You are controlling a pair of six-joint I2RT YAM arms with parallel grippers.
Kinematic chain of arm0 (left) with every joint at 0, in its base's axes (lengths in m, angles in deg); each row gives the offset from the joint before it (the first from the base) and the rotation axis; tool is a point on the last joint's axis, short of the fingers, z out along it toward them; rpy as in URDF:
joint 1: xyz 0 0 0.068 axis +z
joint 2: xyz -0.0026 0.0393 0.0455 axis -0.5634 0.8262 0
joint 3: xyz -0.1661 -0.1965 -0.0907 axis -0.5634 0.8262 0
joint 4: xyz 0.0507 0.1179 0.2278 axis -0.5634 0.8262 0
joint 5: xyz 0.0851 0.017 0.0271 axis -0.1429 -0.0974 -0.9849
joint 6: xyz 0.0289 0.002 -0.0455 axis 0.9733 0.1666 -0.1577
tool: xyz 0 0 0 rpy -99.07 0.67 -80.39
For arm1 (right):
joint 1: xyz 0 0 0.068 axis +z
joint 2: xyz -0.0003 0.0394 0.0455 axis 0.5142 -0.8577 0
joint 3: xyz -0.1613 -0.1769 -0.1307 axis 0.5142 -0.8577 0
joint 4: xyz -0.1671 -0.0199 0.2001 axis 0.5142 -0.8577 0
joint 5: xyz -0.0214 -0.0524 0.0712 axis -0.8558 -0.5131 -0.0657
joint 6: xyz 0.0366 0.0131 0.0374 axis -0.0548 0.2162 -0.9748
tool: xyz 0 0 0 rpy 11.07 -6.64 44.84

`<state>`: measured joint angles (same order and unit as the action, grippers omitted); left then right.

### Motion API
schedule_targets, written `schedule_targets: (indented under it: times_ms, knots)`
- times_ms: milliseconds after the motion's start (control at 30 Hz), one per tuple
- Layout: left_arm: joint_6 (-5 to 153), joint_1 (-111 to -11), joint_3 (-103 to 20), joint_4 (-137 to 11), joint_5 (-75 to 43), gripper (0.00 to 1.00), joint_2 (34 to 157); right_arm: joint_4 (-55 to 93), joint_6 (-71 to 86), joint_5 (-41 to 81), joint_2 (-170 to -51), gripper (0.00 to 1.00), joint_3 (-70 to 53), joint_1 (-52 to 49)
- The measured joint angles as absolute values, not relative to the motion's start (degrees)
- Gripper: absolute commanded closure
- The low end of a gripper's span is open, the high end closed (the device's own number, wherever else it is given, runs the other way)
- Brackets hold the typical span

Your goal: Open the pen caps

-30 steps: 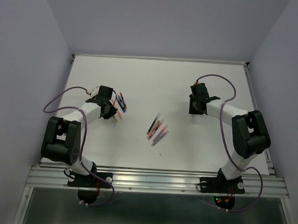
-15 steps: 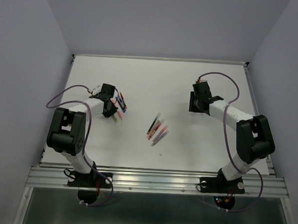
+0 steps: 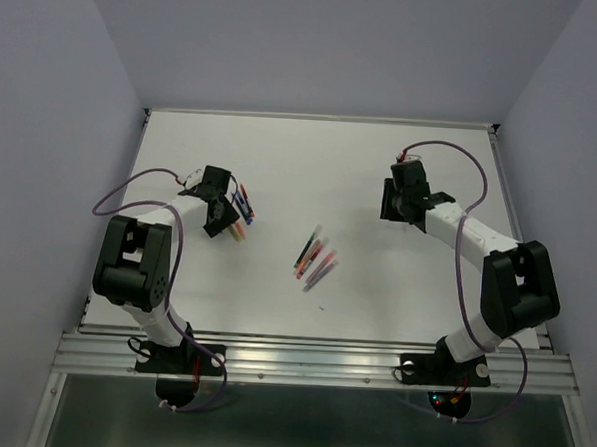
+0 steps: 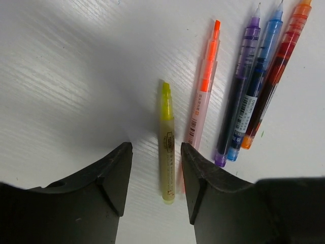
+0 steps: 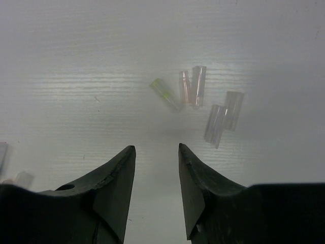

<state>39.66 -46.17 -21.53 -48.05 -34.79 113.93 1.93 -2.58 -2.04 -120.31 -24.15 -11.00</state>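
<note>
While our left gripper (image 4: 155, 150) is standing with its fingers spread and nothing pinched, a yellow pen (image 4: 166, 145) is lying flat on the table (image 4: 66, 76) between them. Its long axis is running straight away from the palm and its bare tip is pointing outward. Just to its right, an orange pen (image 4: 205, 96), a purple pen (image 4: 238, 101), a blue pen (image 4: 256, 91) and a red pen (image 4: 277, 71) are fanning out, all with tips uncovered.

Our right gripper (image 5: 156, 150) is likewise hovering with fingers apart and empty. Ahead of it five loose caps (image 5: 199, 86) are lying scattered, near one another but well clear of the fingertips.

We are judging that the remaining work is sitting in the pile of pens (image 3: 315, 259) in the middle of the table. It is lying on a slant from near-left to far-right, roughly midway between both arms, so neither is clearly nearer. Whether those pens are wearing caps we cannot tell from above. Nothing is standing between either gripper and the pile. The risk is brushing the laid-out pens or caps while swinging inward.
</note>
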Motion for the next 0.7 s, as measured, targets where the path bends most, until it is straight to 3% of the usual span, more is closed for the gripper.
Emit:
schedule_targets:
  times_ms: [100,133,200,233,300,500,700]
  knots:
    - [39.79,-46.17,-21.51,-47.25,-34.60,0.35,112.57,1.93,-2.60,-1.99,-119.96,0.50,-24.22,-11.00]
    - [39.84,-46.17,-21.49,-47.01,-34.40,0.24,111.68,1.93,-2.60,-1.84,-119.68,0.48,-24.41,-11.00]
    - [40.43,-46.17,-21.40,-46.46,-33.59,0.15,108.92,1.88,-2.75,-1.62,-118.98,0.34,-24.83,-11.00]
    - [40.82,-46.17,-21.29,-46.20,-32.61,0.03,107.07,1.66,-2.86,-1.42,-118.41,0.15,-25.03,-11.00]
    - [42.35,-46.30,-21.16,-45.91,-30.88,0.01,103.20,1.36,-3.04,-1.03,-117.30,0.00,-25.11,-11.00]
    - [48.69,-54.14,-21.18,-46.98,-25.51,0.01,94.02,1.93,-3.98,-0.29,-110.00,0.00,-26.80,-11.00]
    - [55.77,-63.63,-24.02,-48.12,-21.94,0.01,96.90,2.95,-5.05,2.55,-102.72,0.00,-28.15,-11.00]
